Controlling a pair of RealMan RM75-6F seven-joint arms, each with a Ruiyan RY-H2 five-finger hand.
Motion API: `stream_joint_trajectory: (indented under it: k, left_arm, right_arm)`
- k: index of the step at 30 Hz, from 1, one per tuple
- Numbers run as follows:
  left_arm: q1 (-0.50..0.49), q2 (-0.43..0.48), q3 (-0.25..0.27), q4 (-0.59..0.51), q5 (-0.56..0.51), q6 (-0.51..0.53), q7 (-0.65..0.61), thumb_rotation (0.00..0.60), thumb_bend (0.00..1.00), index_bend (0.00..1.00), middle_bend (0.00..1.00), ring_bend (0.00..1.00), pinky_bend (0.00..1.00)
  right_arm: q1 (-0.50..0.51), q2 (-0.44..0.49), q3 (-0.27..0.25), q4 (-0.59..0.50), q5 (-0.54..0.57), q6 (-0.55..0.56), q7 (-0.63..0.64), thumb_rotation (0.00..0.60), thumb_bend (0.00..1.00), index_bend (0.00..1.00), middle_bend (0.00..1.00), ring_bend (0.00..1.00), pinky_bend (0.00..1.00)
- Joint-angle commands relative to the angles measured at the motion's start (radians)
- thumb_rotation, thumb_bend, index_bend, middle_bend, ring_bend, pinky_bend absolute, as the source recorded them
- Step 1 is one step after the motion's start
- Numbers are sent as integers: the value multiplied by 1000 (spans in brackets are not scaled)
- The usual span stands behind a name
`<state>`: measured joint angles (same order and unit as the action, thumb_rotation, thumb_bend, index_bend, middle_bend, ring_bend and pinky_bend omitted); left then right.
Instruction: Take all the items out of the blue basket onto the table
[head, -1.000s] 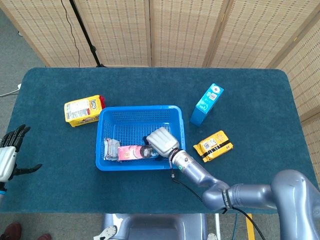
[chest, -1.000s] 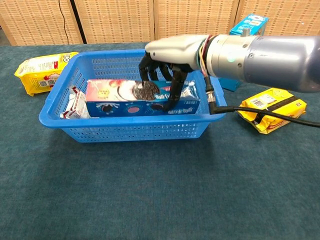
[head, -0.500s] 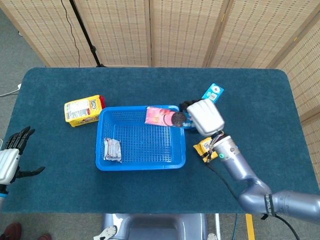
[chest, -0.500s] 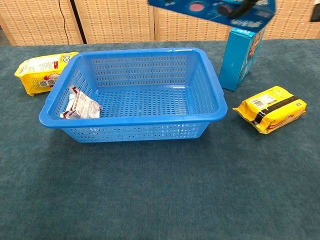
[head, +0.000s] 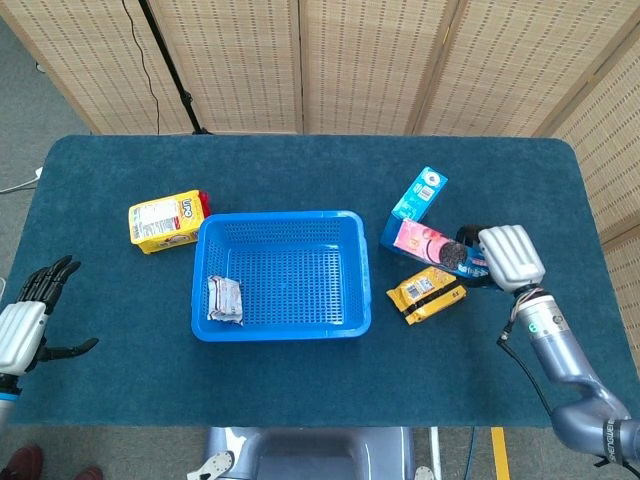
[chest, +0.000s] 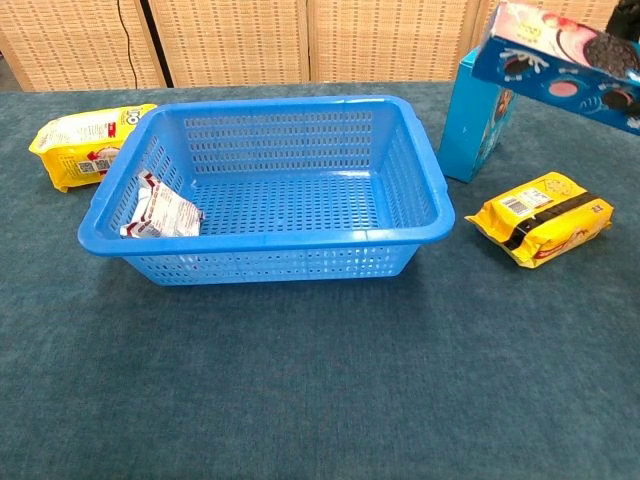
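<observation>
the blue basket (head: 281, 275) sits on the dark teal counter (head: 300, 390), and one item lies inside it: a small silver-and-red packet (head: 225, 299) flat on the basket floor against its left wall. the pink-and-blue cookie box (head: 440, 250) is out of the basket, held up in the air to the basket's right, tilted, above the gap between the tall blue carton (head: 414, 208) and the yellow-and-black snack pack (head: 427, 292). the right hand (head: 510, 257) grips the box at its far end from the basket, its fingers (head: 470, 234) curled around it; in the chest view the box (chest: 560, 62) shows at the top right corner, but of the hand only its black fingers show at that view's right edge. the tall blue carton stands just beside the basket's right rim at the rear corner, and the yellow-and-black pack lies on the counter near the basket's right front corner. a yellow snack bag (head: 167, 220) lies just off the basket's left rear corner. the left hand (head: 25, 325) hovers well to the left of the basket at the counter's edge, holding nothing, fingers (head: 50, 280) spread apart.
</observation>
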<state>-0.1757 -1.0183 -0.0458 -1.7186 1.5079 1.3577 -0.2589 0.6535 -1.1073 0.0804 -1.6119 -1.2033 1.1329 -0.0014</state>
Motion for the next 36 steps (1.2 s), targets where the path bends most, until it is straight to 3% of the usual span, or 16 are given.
stream_joint_trajectory:
  k: [1,3,5,7,8,13,17,21,29,36]
  left_arm:
    - [-9,12,-3,-17,14,3,15,600,11,0,0,0,0]
    - [-18,19,-7,-29,20,-2,29,600,11,0,0,0,0]
    - [-41,28,-15,-48,29,-22,51,600,11,0,0,0,0]
    - [-68,30,-22,-59,39,-49,61,600,11,0,0,0,0]
    - [-87,31,-28,-63,39,-73,63,600,11,0,0,0,0]
    - [-176,57,-51,-101,20,-198,62,600,11,0,0,0,0]
    - [-248,79,-70,-149,9,-290,52,600,11,0,0,0,0]
    - [-317,86,-96,-196,-18,-367,119,600,11,0,0,0,0]
    - [-487,54,-143,-296,-296,-549,391,600,11,0,0,0,0]
    - [-626,-35,-115,-326,-639,-531,664,600,11,0,0,0,0]
  right_arm:
    - [-44,-8,-48,23,-84,-16,66,600,149,527,600,563,575]
    - [-45,-3,-63,27,-113,-46,101,600,73,356,433,398,442]
    - [-38,8,-77,23,-135,-102,154,600,0,115,151,133,249]
    - [-36,10,-77,19,-152,-122,197,600,0,19,21,16,133]
    - [-41,7,-75,21,-170,-113,224,600,0,6,4,2,107]
    - [-91,14,-75,34,-267,-8,305,600,0,0,0,0,37]
    - [-150,58,-83,10,-311,87,322,600,0,0,0,0,32]
    - [-214,85,-111,4,-349,161,332,600,0,0,0,0,32]
    - [-334,34,-142,112,-401,300,331,600,0,0,0,0,46]
    - [-383,-8,-135,190,-406,350,361,600,0,0,0,0,61]
